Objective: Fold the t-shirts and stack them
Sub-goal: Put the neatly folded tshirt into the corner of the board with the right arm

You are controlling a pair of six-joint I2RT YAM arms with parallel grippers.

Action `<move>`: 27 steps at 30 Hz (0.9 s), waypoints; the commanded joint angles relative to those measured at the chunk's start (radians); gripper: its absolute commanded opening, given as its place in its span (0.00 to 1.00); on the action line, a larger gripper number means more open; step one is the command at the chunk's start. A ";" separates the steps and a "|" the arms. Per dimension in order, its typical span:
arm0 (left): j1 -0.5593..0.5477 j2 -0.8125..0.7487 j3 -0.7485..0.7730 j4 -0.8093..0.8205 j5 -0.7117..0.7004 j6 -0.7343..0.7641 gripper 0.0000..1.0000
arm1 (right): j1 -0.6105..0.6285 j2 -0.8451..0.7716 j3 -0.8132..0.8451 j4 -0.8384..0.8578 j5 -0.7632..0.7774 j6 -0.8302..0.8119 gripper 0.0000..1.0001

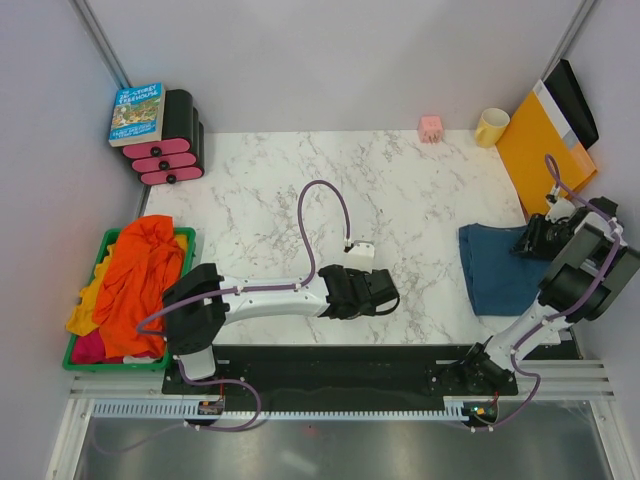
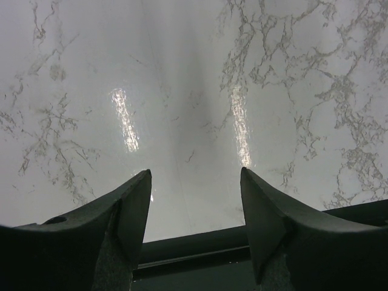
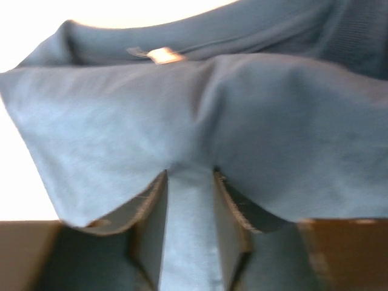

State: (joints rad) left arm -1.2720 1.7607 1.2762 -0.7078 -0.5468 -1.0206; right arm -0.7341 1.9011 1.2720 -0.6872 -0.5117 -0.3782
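Right gripper point(image 3: 189, 177) is letting go of a fold of the blue t-shirt point(image 3: 121, 121) on the right. Left gripper point(image 2: 195, 182) is wide open (holding nothing).

This was a robotics lab test cell, not a lived-in room. Plain white wall panels point(image 1: 350, 60) held by bare metal struts point(image 1: 100, 40) boxed in a marble-patterned table point(image 1: 260, 190). Two robot arms, the left arm point(image 1: 270, 295) and the right arm point(image 1: 580, 270), were bolted to a black base plate point(image 1: 330, 365) at the near edge, above an aluminium rail point(image 1: 330, 408), with purple cables point(image 1: 325, 185) looping loose. Everything else looked like staged props: a green crate point(image 1: 189, 245) heaped with bright t-shirts point(image 1: 135, 285), a dark blue t-shirt point(image 1: 495, 265), a book point(image 1: 137, 113), a yellow mug point(image 1: 491, 127), a pink cube point(image 1: 431, 128) and an orange folder point(image 1: 545, 140).
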 commanded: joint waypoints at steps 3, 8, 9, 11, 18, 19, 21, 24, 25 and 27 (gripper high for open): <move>-0.013 0.016 0.060 0.011 -0.033 -0.012 0.69 | 0.042 -0.245 -0.026 -0.098 -0.221 -0.151 0.56; -0.021 0.017 0.074 0.010 -0.039 -0.012 0.69 | 0.081 -0.387 -0.005 -0.242 -0.345 -0.252 0.66; -0.023 0.014 0.071 0.011 -0.041 -0.019 0.69 | 0.108 -0.425 0.000 -0.315 -0.367 -0.316 0.67; -0.023 -0.003 0.063 0.010 -0.041 -0.026 0.69 | 0.139 -0.457 -0.002 -0.347 -0.436 -0.326 0.70; -0.023 -0.076 0.080 0.008 -0.114 0.055 0.69 | 0.439 -0.594 0.003 -0.001 -0.401 0.081 0.79; -0.023 -0.086 0.092 0.007 -0.123 0.079 0.69 | 0.478 -0.618 -0.005 0.076 -0.371 0.146 0.80; -0.023 -0.109 0.120 -0.001 -0.148 0.143 0.68 | 0.577 -0.695 -0.036 0.311 -0.220 0.329 0.80; -0.020 -0.147 0.143 -0.013 -0.180 0.201 0.68 | 0.662 -0.752 -0.072 0.585 -0.128 0.551 0.98; -0.018 -0.155 0.146 -0.015 -0.189 0.211 0.68 | 0.683 -0.757 -0.085 0.641 -0.116 0.606 0.98; -0.012 -0.164 0.160 -0.013 -0.211 0.235 0.69 | 0.777 -0.749 -0.074 0.673 -0.053 0.628 0.98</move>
State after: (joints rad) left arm -1.2869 1.6650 1.3792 -0.7162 -0.6525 -0.8848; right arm -0.0597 1.1736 1.2060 -0.3431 -0.7136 -0.0071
